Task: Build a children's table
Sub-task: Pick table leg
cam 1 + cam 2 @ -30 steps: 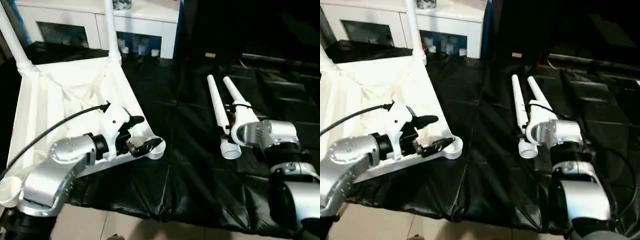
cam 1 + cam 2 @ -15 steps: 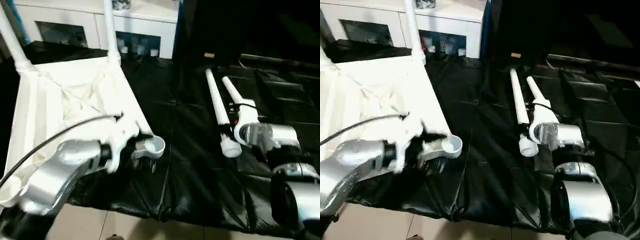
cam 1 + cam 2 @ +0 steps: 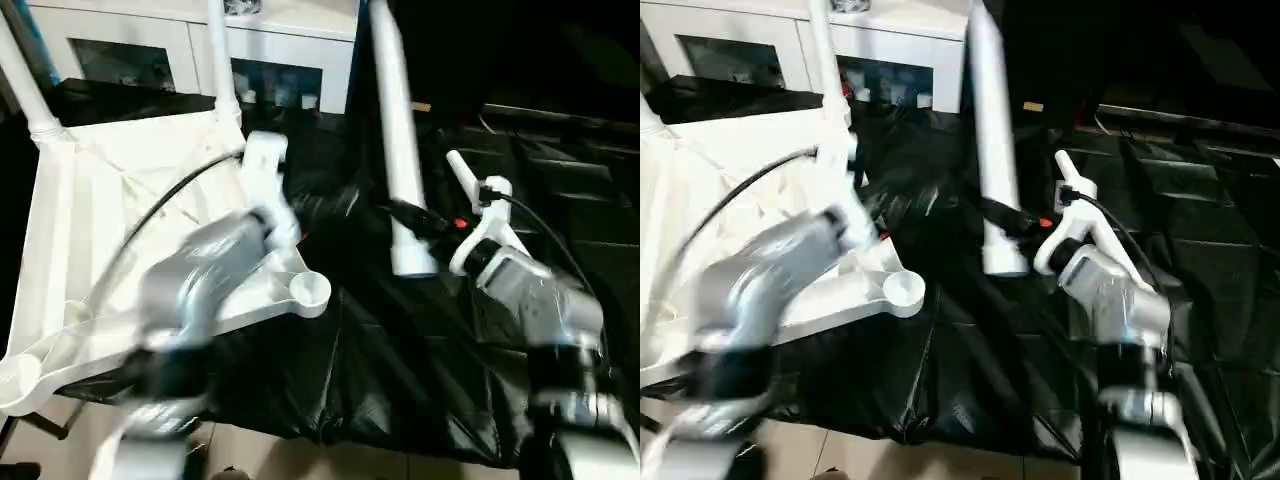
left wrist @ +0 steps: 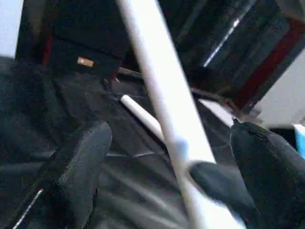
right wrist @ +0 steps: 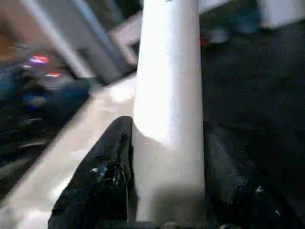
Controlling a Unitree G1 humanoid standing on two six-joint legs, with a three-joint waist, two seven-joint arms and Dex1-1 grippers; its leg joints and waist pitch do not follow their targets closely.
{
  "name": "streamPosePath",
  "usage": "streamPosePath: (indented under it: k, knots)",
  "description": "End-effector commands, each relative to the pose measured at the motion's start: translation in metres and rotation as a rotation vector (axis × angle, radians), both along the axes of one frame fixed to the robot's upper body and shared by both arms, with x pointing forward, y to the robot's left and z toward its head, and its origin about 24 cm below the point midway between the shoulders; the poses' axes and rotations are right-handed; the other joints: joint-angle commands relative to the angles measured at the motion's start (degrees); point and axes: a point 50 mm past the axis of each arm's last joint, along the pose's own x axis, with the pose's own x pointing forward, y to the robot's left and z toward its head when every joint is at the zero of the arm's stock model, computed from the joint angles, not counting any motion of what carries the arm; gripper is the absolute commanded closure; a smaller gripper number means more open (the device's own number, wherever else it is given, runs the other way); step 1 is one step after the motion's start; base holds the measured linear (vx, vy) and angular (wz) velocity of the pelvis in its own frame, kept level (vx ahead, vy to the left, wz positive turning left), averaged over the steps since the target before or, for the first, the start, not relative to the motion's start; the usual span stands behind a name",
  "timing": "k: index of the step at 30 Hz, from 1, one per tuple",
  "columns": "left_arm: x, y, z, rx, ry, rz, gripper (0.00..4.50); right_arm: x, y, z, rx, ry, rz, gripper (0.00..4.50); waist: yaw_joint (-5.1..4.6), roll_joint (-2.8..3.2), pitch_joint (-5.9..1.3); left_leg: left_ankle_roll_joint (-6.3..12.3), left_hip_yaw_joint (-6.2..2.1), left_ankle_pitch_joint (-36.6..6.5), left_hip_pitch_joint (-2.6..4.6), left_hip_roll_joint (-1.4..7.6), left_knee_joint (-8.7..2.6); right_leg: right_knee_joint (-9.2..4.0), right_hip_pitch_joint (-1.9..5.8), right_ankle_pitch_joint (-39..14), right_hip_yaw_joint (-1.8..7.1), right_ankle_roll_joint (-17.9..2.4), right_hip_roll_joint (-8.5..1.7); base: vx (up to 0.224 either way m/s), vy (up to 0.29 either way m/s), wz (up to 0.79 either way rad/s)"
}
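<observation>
Our right tool [image 5: 167, 191] is clamped on a long tapered white plastic tube leg [image 3: 397, 150], fingers pressed to both sides near its wide end. We hold that leg off the bench and nearly upright, wide end down, which suits lowering it into a socket. Our left tool [image 4: 167, 157] is spread wide, fingers [image 4: 78, 167] apart, with the held leg still beyond their tips, untouched; we judge it is coming across to steady the leg. A second white tube leg [image 3: 462, 178] lies on the black-covered bench [image 3: 420, 380], to the right. To the left rests the upturned white rectangular plastic table top [image 3: 120, 200], two legs already standing at its far corners. Its empty near-right round corner socket [image 3: 307, 290] is the closest open target.
</observation>
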Motion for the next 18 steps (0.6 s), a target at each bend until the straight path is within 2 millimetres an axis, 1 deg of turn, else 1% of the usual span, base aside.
streamPosePath:
  k: [1, 2, 3, 4, 5, 6, 7, 8, 9, 10, 12, 13, 16, 17, 18]
  knots:
    - [0.002, -0.002, 0.0, -0.018, 0.018, 0.005, 0.0, -0.003, 0.003, 0.009, 0.025, -0.042, 0.04, 2.64, 0.46, 0.11, -3.7, 4.24, 0.09, 2.3, -0.07, 1.29, -3.56, -3.67, 4.18, 10.1, 1.93, -15.4, -3.83, 0.0, 0.0, 0.0]
    - [0.003, -0.007, 0.0, -0.034, 0.025, -0.017, 0.0, -0.007, 0.007, 0.013, 0.042, -0.056, 0.074, 2.64, 0.36, 0.29, -3.67, 3.88, 0.05, 2.0, -0.11, 1.32, -3.64, -3.76, 4.12, 9.0, 1.97, -15.3, -3.92, 0.0, 0.0, 0.0]
    - [0.002, -0.013, 0.0, -0.044, 0.034, -0.04, 0.0, -0.011, 0.01, 0.016, 0.056, -0.069, 0.104, 2.64, 0.4, 0.18, -3.6, 3.61, 0.05, 1.6, 0.01, 1.36, -3.65, -3.88, 4.1, 8.1, 1.99, -15.1, -3.88, 0.0, 0.0, 0.0]
    - [0.002, -0.016, 0.0, -0.04, 0.041, -0.05, 0.0, -0.013, 0.012, 0.016, 0.051, -0.077, 0.121, 2.64, 0.36, 0.12, -3.64, 3.53, 0.02, 1.9, -0.02, 1.36, -3.66, -3.79, 4.18, 8.4, 2.04, -15.0, -3.9, 0.0, 0.0, 0.0]
    - [0.002, -0.016, 0.0, -0.04, 0.041, -0.05, 0.0, -0.013, 0.012, 0.016, 0.051, -0.077, 0.121, 2.64, 0.48, 0.37, -3.59, 3.37, -0.05, 2.0, 0.04, 1.46, -3.68, -3.82, 4.05, 8.8, 2.02, -15.0, -3.97, 0.0, 0.0, 0.0]
    - [0.001, -0.021, 0.0, -0.077, 0.061, -0.064, 0.0, -0.017, 0.014, 0.016, 0.041, -0.085, 0.141, 2.65, 0.41, 0.31, -3.56, 3.1, -0.03, 1.7, -0.05, 1.42, -3.71, -3.81, 4.12, 8.7, 2.02, -15.0, -3.94, 0.0, 0.0, 0.0]
    - [0.0, -0.023, 0.001, -0.09, 0.067, -0.066, 0.0, -0.018, 0.016, 0.016, 0.037, -0.088, 0.15, 2.65, 0.43, 0.31, -3.55, 2.94, -0.02, 1.6, -0.01, 1.41, -3.69, -3.82, 4.08, 8.7, 2.01, -15.1, -3.93, 0.0, 0.0, 0.0]
    - [0.0, -0.024, 0.002, -0.099, 0.071, -0.067, 0.0, -0.02, 0.017, 0.015, 0.034, -0.092, 0.16, 2.65, 0.44, 0.21, -3.51, 2.8, -0.04, 1.4, -0.08, 1.38, -3.7, -3.87, 4.19, 8.6, 2.06, -15.1, -4.0, 0.0, 0.0, 0.0]
    - [0.001, -0.025, 0.003, -0.103, 0.073, -0.064, 0.0, -0.022, 0.018, 0.015, 0.024, -0.095, 0.17, 2.65, 0.44, 0.27, -3.46, 2.69, -0.07, 0.9, -0.08, 1.39, -3.78, -3.98, 4.11, 7.8, 2.03, -15.0, -4.02, 0.0, 0.0, 0.0]
    - [0.001, -0.025, 0.003, -0.103, 0.073, -0.064, 0.0, -0.022, 0.018, 0.015, 0.024, -0.095, 0.17, 2.65, 0.38, -0.05, -3.41, 2.62, -0.04, 0.7, -0.07, 1.36, -3.8, -4.08, 4.12, 7.2, 2.03, -14.8, -3.96, 0.0, 0.0, 0.0]
    - [0.002, -0.026, 0.004, -0.126, 0.078, -0.059, 0.0, -0.025, 0.021, 0.015, 0.019, -0.099, 0.188, 2.65, 0.46, 0.03, -3.31, 2.36, -0.07, 0.4, -0.09, 1.33, -3.87, -4.19, 4.16, 5.9, 2.11, -13.8, -4.0, 0.0, 0.0, 0.0]
    - [0.002, -0.026, 0.005, -0.138, 0.079, -0.058, 0.3, -0.025, 0.021, 0.015, 0.018, -0.099, 0.191, 2.65, 0.41, 0.04, -3.26, 2.29, -0.09, 0.3, -0.1, 1.3, -3.9, -4.24, 4.1, 5.5, 2.08, -13.7, -3.96, 0.0, 0.0, 0.0]
    - [0.003, -0.025, 0.007, -0.157, 0.074, -0.047, 0.38, -0.026, 0.023, 0.016, 0.016, -0.095, 0.196, 2.65, 0.32, 0.05, -3.28, 1.97, -0.14, 0.5, -0.15, 1.28, -3.94, -4.32, 4.09, 4.9, 2.08, -13.4, -3.96, 0.0, 0.0, 0.0]
    - [0.004, -0.025, 0.007, -0.158, 0.074, -0.036, 0.41, -0.025, 0.023, 0.015, 0.01, -0.092, 0.193, 2.65, 0.21, -0.6, -3.27, 2.05, -0.06, 0.5, -0.17, 1.3, -3.94, -4.41, 4.14, 4.9, 2.06, -13.3, -3.92, 0.0, 0.0, 0.0]
    - [0.006, -0.022, 0.006, -0.132, 0.076, 0.001, 0.64, -0.025, 0.024, 0.015, -0.021, -0.098, 0.186, 2.65, 0.33, -0.24, -3.3, 2.05, -0.15, 0.8, -0.21, 1.31, -3.95, -4.26, 4.17, 5.0, 2.06, -13.2, -4.0, 0.0, 0.0, 0.0]
